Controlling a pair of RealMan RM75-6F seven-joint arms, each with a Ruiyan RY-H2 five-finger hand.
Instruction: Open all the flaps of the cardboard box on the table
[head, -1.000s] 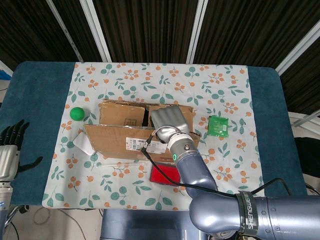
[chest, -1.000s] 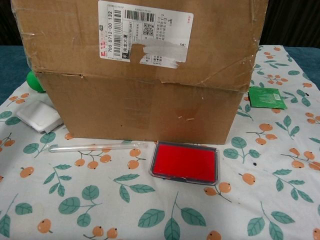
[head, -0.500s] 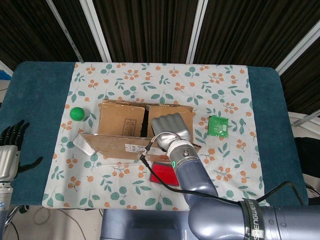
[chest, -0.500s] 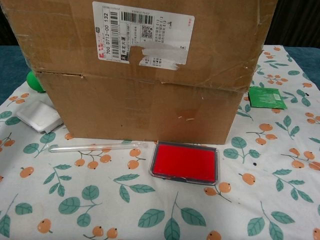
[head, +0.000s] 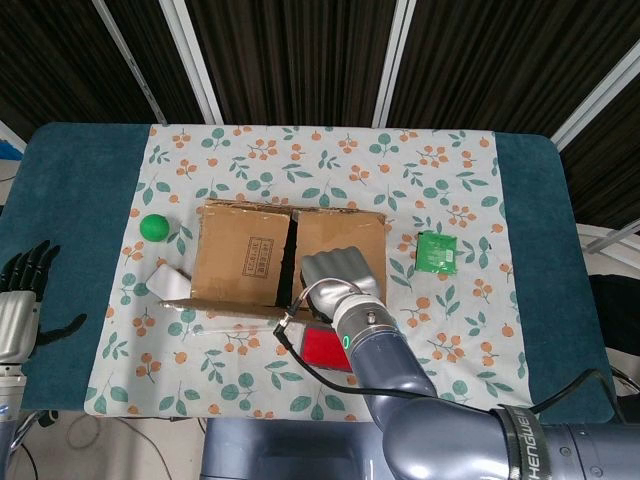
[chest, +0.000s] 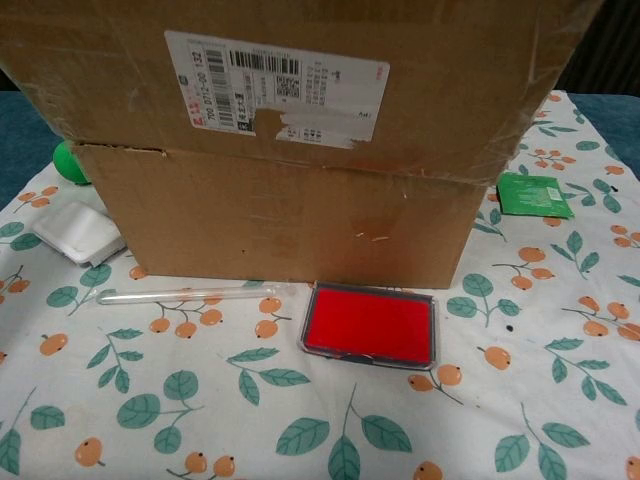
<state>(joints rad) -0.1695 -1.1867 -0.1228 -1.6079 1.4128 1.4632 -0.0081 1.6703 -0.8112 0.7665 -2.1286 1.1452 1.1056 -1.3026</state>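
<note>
One near flap of the cardboard box (head: 288, 252), which sits mid-table on the patterned cloth (head: 450, 180), is judged to be the step in hand: it is pressed outward toward the robot by the right hand (head: 335, 272), curled nearly shut with nothing gripped, while the left hand (head: 22, 272) is held idle and spread at the table's left edge. Next, the flap would need to be folded fully down and the two far panels lifted. Compared with a second ago, the flap is seen swung nearer and the hand drawn back.

The right hand (head: 337, 272) has drawn back toward the robot along the brown cardboard box (head: 290, 252). The near flap (chest: 290, 80), bearing the white shipping label (chest: 275, 87), has swung outward and now leans forward.
</note>
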